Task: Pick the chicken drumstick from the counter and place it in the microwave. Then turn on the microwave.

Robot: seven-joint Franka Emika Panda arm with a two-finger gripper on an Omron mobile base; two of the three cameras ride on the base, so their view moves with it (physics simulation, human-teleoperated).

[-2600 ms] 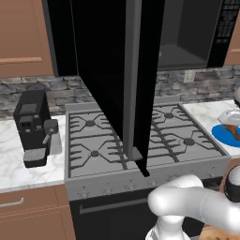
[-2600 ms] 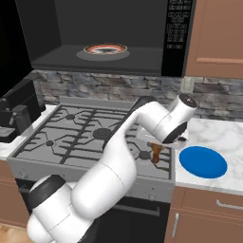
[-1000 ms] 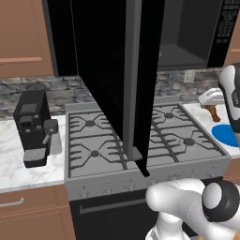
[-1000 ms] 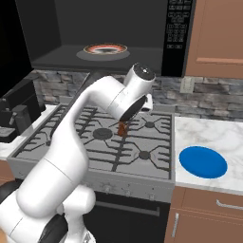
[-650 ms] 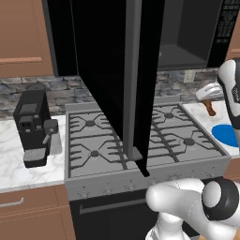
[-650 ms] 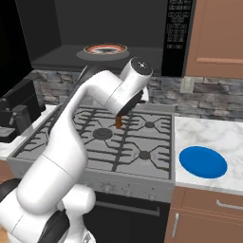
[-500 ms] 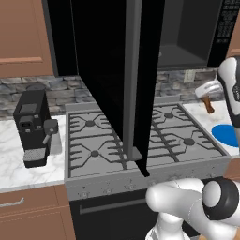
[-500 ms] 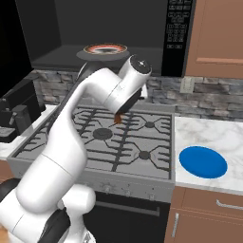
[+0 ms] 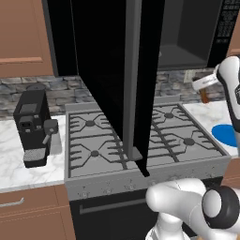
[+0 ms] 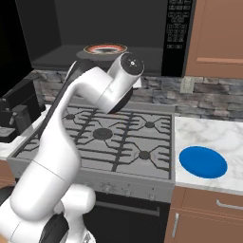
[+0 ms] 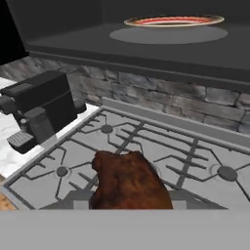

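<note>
Hand view, nearest: chicken drumstick (image 11: pixel 129 181), brown, pinched in the gripper (image 11: pixel 131 197), whose fingertips are mostly hidden behind the meat; jaws closed on it, held in air above the gas stove (image 11: pixel 161 156), not touching the grates. In left base view the drumstick (image 9: pixel 204 95) shows as a small brown bit under the white wrist at far right, clearly below the bottom of the microwave cavity. Stove grey w/ dark grates, set between two stretches of white marble tabletop (image 10: pixel 213 137). Blue plate (image 10: pixel 203 162) lies flat on the right stretch, just beside the stove edge, well apart from the drumstick. Black coffee machine (image 9: pixel 33 126) stands upright on the left stretch, near the stove's left edge. Behind stove: grey stone backsplash (image 11: pixel 161 100). Above that, the microwave (image 10: pixel 114 33), door (image 9: pixel 123 75) swung fully open, edge-on toward the left base cam, long grey handle vertical. Interior grey; round turntable plate w/ red rim (image 11: pixel 174 21) sits flat on the cavity floor. Button panel at right edge of microwave (image 10: pixel 178 35). Drumstick is outside the cavity, lower than its floor, in front of it.
</note>
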